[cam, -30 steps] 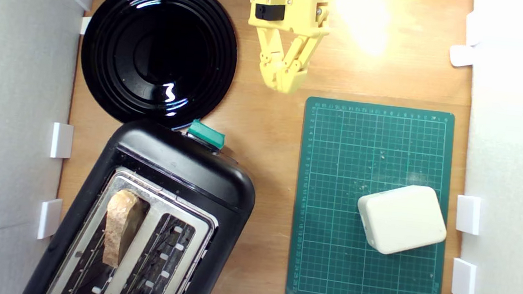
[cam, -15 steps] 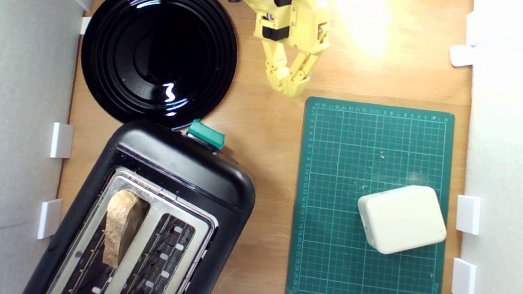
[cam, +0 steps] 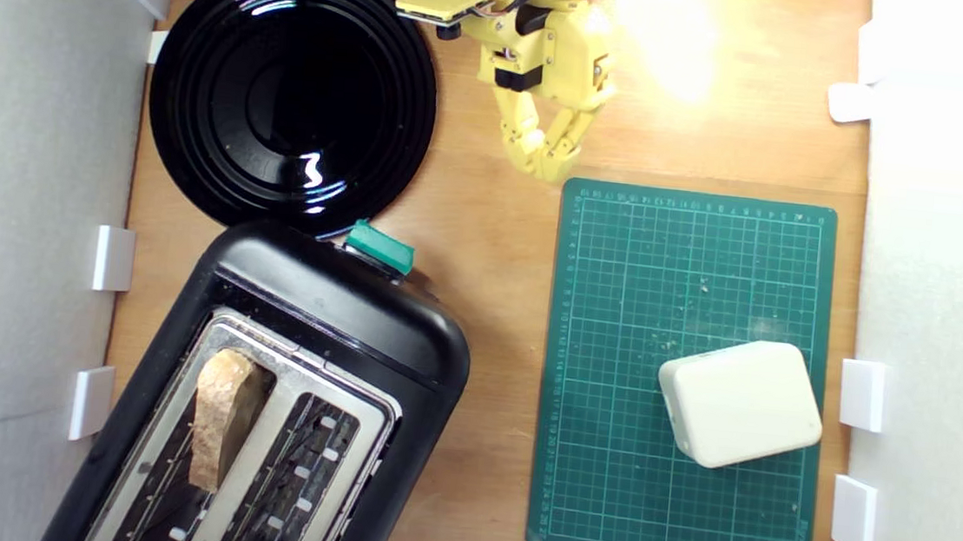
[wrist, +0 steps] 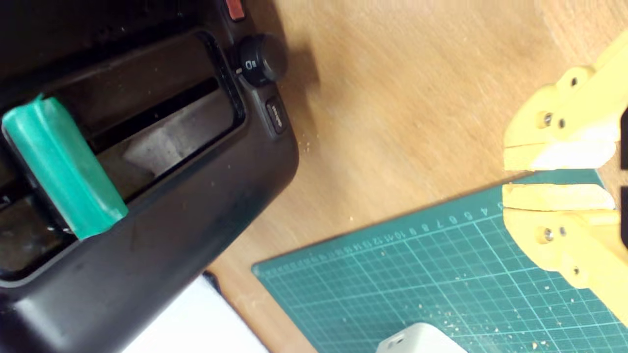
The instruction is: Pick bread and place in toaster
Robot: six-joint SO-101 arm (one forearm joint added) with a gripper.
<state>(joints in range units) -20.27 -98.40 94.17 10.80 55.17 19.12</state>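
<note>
Desk (cam: 487, 306): bare wood, crumbs scattered on the green mat.

Toaster (cam: 279, 392): large black body with a silver top plate, set at a slant in the lower part of the exterior view's left. Its green lever knob (cam: 379, 246) sat on the end nearest the black plate (cam: 292, 93), which lay empty just beyond it.

Green cutting mat (cam: 691, 263): on the exterior view's right, carrying a white rounded block (cam: 740, 404) by the middle of its right edge.

Hand (cam: 547, 170): yellow, empty, its two fingers drawn nearly together with only a thin slit between them in the wrist view. It hung over the desk just off the mat's upper corner, well apart from the toaster.

Bread (cam: 220, 418): a wedge standing on edge in the toaster's slot toward the exterior view's left, brown crust uppermost and poking above the top plate. Placement looked done.

Handling, as judged: light, with a firm crust and an airy crumb likely to compress and shed crumbs under a hard pinch. If it needed reseating, the exposed crusted top edge seemed the only place to take hold, pinched gently across its thickness.
</note>
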